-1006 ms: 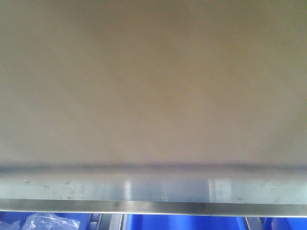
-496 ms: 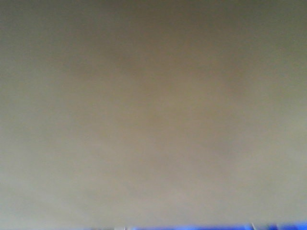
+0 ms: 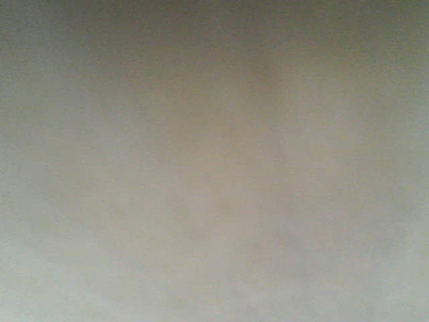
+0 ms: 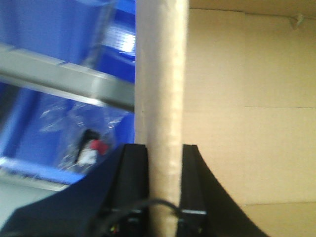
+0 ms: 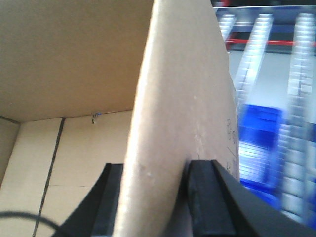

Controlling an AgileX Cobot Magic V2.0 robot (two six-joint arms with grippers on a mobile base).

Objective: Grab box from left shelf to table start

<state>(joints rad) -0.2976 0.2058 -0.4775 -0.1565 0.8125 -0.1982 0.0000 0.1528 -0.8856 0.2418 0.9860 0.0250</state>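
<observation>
A: Left end effector (image 4: 163,150): we log it clamped on an upright wall of the box (image 4: 247,123). One black finger (image 4: 134,165) sits on the outer face and the other on the inside.
B: Right end effector (image 5: 155,168)?
A: Same entry. It is closed over a box wall, with cardboard pinched between its fingers.
B: Box location?
A: Gripped at its walls by both end effectors. We see brown inner panels in both wrist views. In the front view a blurred tan surface fills everything, and we cannot tell more there.
B: Surroundings?
A: Left wrist view: a silver shelf rail (image 4: 64,74) beyond the box's outer face, blue bins (image 4: 49,29) around it, and a clear bag (image 4: 74,123) below the rail. We cannot tell whether the box touches the shelf.
</observation>
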